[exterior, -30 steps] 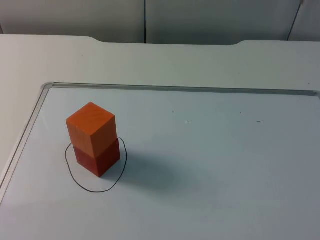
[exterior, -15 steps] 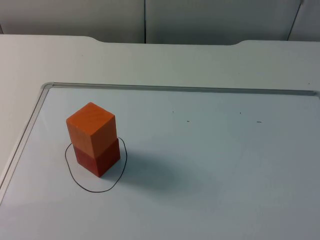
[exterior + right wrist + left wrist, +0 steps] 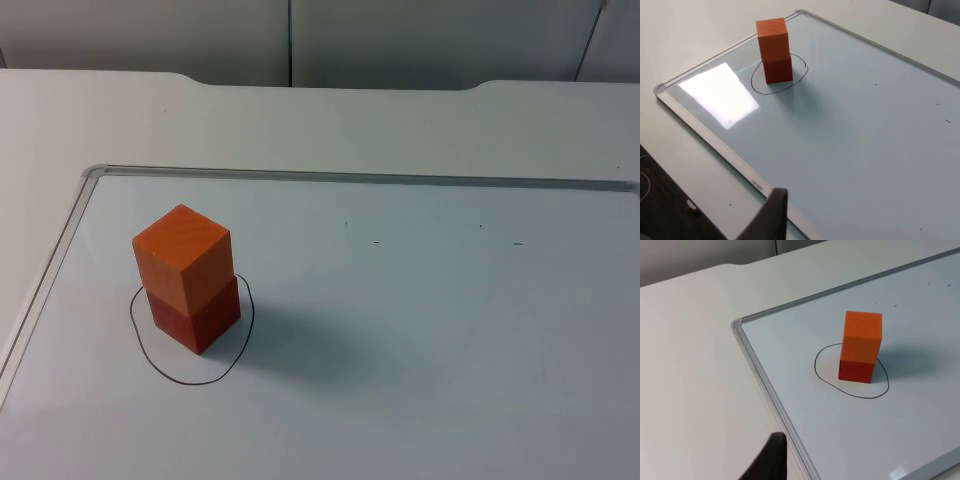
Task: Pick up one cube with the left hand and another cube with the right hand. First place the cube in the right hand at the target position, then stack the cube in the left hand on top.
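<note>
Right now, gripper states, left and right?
Left gripper: cannot be told; off the whiteboard, holding nothing.
Right gripper: cannot be told; holding nothing.

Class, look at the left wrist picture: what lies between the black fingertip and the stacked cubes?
In the left wrist view, the whiteboard's grey frame, bare board and the drawn circle's line separate the fingertip from the stacked cubes.

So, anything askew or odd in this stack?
Nothing stands out. The orange cube sits squarely on the red cube, both upright inside the drawn circle on the whiteboard, nothing touching them.
</note>
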Robot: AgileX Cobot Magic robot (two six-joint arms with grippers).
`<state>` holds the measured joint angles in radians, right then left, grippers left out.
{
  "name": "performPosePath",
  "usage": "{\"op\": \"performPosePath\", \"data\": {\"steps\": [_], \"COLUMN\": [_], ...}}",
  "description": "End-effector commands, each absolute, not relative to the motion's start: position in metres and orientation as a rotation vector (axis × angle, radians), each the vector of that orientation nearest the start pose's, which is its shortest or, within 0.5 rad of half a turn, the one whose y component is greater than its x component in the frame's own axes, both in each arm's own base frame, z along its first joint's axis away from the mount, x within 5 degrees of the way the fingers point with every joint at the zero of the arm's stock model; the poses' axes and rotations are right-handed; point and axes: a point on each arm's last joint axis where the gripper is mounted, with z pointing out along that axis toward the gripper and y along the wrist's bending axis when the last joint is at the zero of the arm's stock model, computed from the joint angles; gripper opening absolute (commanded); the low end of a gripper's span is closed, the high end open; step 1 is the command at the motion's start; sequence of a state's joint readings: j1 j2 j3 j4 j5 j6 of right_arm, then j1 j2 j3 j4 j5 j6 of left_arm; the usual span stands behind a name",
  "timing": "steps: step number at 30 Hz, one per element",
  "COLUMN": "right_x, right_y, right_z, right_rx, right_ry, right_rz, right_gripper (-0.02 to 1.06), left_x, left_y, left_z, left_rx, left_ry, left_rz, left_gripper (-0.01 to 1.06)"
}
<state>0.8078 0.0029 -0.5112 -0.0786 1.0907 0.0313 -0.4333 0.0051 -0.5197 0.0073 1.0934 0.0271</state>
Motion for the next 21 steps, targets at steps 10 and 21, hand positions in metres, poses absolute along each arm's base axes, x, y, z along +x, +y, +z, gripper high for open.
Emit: {"op": "performPosePath", "data": {"steps": [10,21], "right_x": [-0.0002,-0.0002], "right_y": [-0.0088,-0.0088], "right_z": [0.278,0.278], "right_rx": [-0.787,-0.78], "right_ry": [1.926,1.929], "right_rz": [0.432,0.436], "right_gripper": [1.05,1.05], "left_x": [-0.0062,-0.006], "left_y": [0.0038,0.0041], "left_z": [0.2795,0.2795], "left_rx": [0.468,0.467], "left_ry": [2.004,2.003], "left_rz": [-0.246,-0.24], "left_gripper": [1.05,1.05]}}
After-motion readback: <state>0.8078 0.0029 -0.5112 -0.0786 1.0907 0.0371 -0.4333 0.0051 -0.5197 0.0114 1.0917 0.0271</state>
